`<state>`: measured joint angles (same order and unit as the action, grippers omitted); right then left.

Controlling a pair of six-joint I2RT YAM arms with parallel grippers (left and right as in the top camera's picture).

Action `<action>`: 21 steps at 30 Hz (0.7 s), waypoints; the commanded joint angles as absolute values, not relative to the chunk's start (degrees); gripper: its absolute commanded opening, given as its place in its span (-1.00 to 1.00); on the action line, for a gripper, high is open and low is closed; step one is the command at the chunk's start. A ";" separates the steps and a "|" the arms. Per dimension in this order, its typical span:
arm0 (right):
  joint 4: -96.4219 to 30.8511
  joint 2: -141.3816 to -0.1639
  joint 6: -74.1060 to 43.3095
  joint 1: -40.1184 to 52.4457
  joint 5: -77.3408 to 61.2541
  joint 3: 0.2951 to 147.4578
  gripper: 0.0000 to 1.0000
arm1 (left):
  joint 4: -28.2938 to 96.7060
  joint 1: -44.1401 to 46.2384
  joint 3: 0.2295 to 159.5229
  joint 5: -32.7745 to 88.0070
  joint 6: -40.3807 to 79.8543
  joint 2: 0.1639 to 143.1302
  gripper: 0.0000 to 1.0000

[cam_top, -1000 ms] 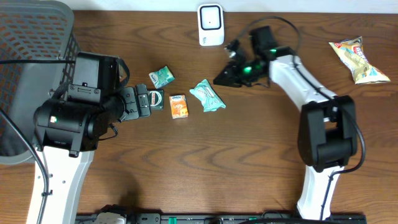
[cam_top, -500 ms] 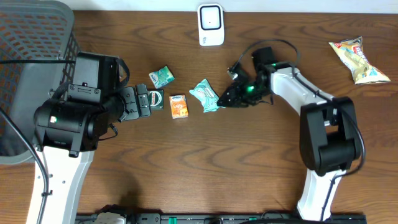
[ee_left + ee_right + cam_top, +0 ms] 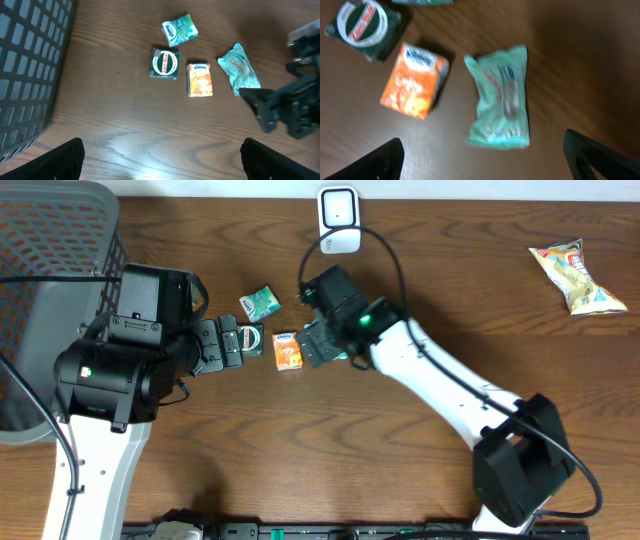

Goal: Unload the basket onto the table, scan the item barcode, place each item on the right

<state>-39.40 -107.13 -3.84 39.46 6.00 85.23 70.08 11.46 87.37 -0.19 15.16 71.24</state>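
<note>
the right gripper (image 3: 322, 345) is hovering over the middle of the wooden worktop (image 3: 300, 470), its two fingers (image 3: 380, 162) spreading wide to either side in the right wrist view and pinching nothing. directly beneath it the teal packet (image 3: 500, 97) is lying flat on the wood, crumpled, clear of both fingertips; from overhead the gripper is covering nearly all of it. just beside the packet, on the side toward the left edge, an orange kleenex tissue pack (image 3: 288, 351) is resting, apart from it by a thin strip of wood. further toward the left edge a dark green zam-buk tin (image 3: 165, 64) is sitting close to the tissue pack, and a small green-and-white sachet (image 3: 260, 302) is lying a little nearer the far edge than the tin. the left gripper (image 3: 226, 344) is hanging above the worktop next to the tin, its fingers (image 3: 62, 160) also standing far apart and gripping nothing; in the left wrist view the tin, the sachet and the tissue pack are all lying well ahead of the fingertips. the white barcode scanner (image 3: 339, 220) is standing at the far edge, near its middle, apart from the right gripper. a black mesh basket (image 3: 50, 250) is filling the far left corner, and a yellow snack bag (image 3: 578, 276) is lying near the far right corner, well apart from everything else.
</note>
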 commanded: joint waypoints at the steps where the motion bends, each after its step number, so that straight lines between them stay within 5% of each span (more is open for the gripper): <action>1: -37.21 -110.43 -1.61 42.04 14.66 84.58 0.91 | 70.11 11.55 87.99 -0.71 15.05 71.16 0.95; 15: -36.10 -121.62 3.92 42.41 24.73 84.58 0.76 | 70.11 11.55 87.99 -0.71 15.05 71.16 0.95; 18: -34.85 -121.73 7.49 42.33 21.56 84.58 0.50 | 70.11 11.55 87.99 -0.71 15.05 71.16 0.95; 21: -34.00 -122.15 8.67 42.28 20.88 84.58 -0.07 | 70.11 11.55 87.99 -0.71 15.05 71.16 0.95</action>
